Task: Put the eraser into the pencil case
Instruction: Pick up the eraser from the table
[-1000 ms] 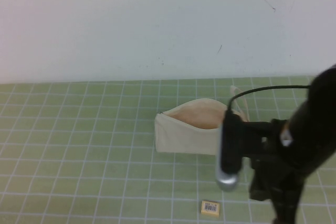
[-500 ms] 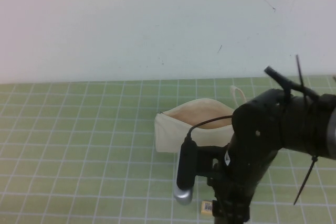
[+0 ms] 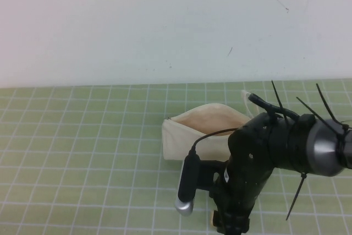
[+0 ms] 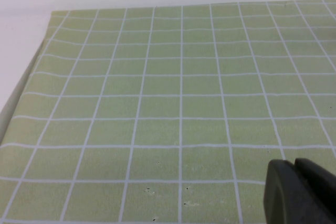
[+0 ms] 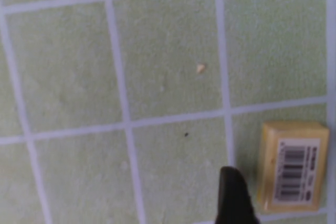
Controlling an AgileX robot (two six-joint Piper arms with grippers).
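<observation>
Lower and a little further left than half a second ago, the right arm now covers all but a thin edge of the eraser in the high view, where its corner showed before. In the right wrist view the eraser (image 5: 292, 163) lies flat on the green grid mat (image 5: 168, 77), barcode label up, with a dark part of the right gripper just beside its long side; whether they touch is unclear. From these views I cannot tell if the right gripper (image 3: 231, 225) is open or closed; it hangs low over the near edge of the mat, close to the bottom border of the high view. The pencil case (image 3: 192, 141) sits just behind the arm toward the wall, resting on its long side with its mouth open upward and the beige lining (image 3: 212, 120) showing; its right end is hidden by the arm, and the loop strap (image 3: 247, 96) pokes out behind. To the left of the case the mat lies open across many squares, out to its left edge. The left gripper (image 4: 295, 182) hovers over bare mat well away from the case, its two sides pressed together on nothing. Behind the mat's far edge rises a plain white wall (image 3: 165, 26).
</observation>
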